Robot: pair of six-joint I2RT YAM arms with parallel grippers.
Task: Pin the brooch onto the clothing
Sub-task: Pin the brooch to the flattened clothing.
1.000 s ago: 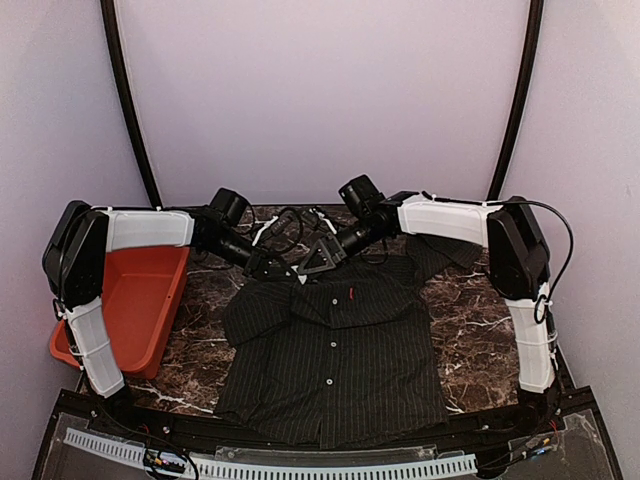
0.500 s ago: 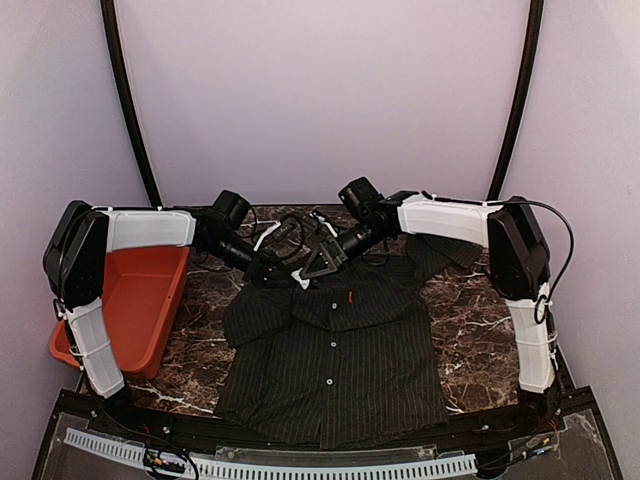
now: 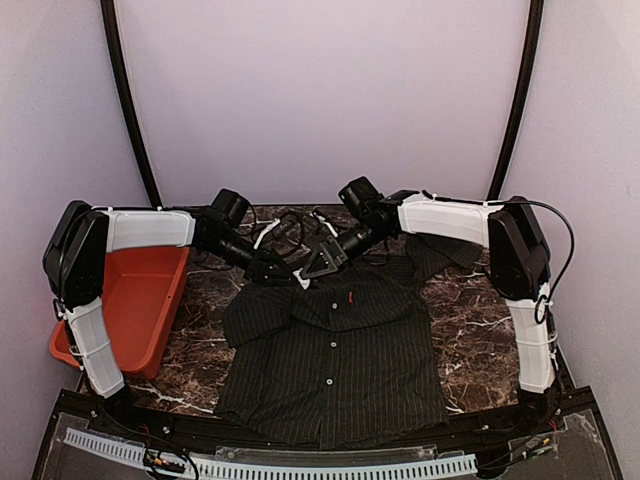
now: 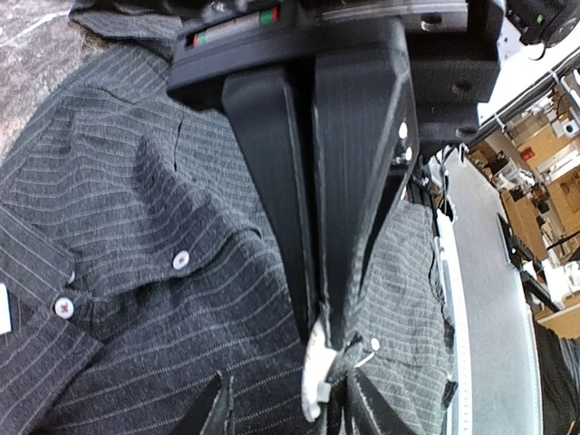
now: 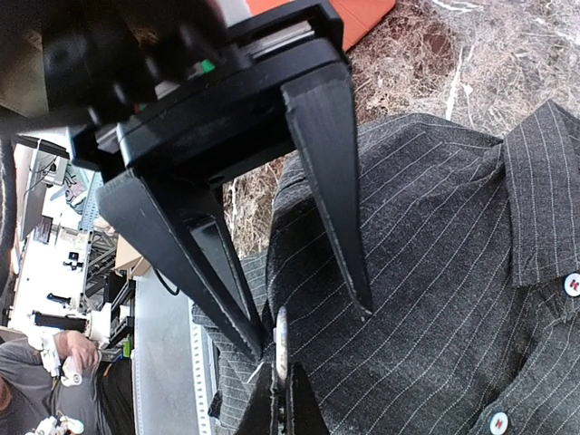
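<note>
While the dark pinstriped shirt (image 3: 330, 370) lies flat and face up on the marble surface (image 3: 470, 310), with its collar (image 3: 322, 297) at the far end and its hem at the near edge, the 2 arms meet just over that collar. The left arm (image 3: 150, 230) reaches in from the left, past the far end of an orange bin (image 3: 150, 290) that sits on the surface left of the shirt. The right arm (image 3: 445, 220) reaches in from the right, past the shirt's right sleeve. The right jaws are clenched tip to tip on the brooch (image 5: 280, 343), a small pale metal piece seen edge on, held at the striped cloth by the left side of the collar. The left jaws are released, their 2 black fingers (image 5: 328, 181) spread apart and pointing toward the right jaws, so that the brooch sits in the gap between their tips. The nearer tip looks to be just beside the brooch, though the wrist views are too steep to tell whether it touches the brooch, or the brooch the cloth. White buttons (image 3: 332, 345) run down the front of the shirt toward the near edge. A tiny red tag (image 3: 351, 294) shows on the chest just right of them, near the collar. Both short sleeves are spread out to the sides.
</note>
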